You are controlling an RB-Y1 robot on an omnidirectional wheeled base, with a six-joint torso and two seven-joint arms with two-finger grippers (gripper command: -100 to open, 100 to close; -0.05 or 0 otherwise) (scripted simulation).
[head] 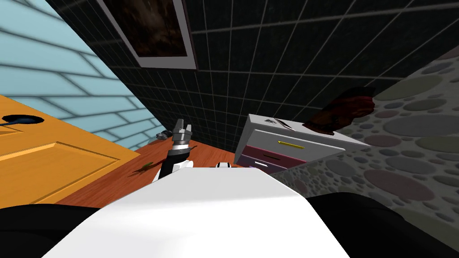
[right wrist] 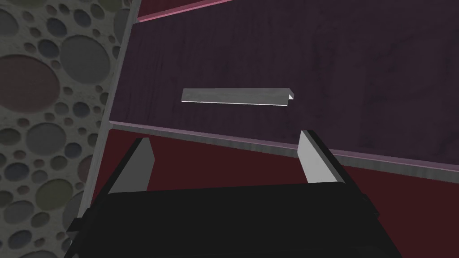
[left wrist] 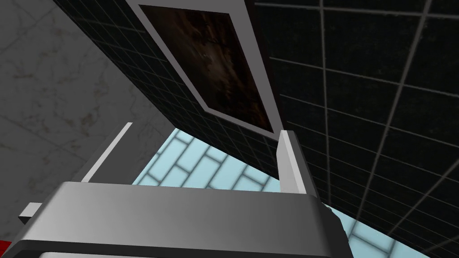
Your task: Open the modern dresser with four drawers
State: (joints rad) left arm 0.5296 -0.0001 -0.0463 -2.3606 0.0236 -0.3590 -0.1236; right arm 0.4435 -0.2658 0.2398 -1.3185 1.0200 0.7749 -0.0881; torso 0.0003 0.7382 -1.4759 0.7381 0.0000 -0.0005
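1. Ahead on the right, a boxy light grey dresser [head: 269, 134] with flat, smooth drawers stands against a dark tiled wall [head: 291, 53], beside a pebbly stone wall [head: 403, 148].
2. Its top drawer has a thin yellow handle [head: 291, 144].
3. The right gripper [right wrist: 226, 139] faces a purple wood-grain drawer front [right wrist: 336, 58]. Its flat fingers are spread wide, near a straight grey bar handle [right wrist: 237, 97] but not touching it.
4. The left gripper [head: 184, 130] is held up on the left, fingers spread apart.
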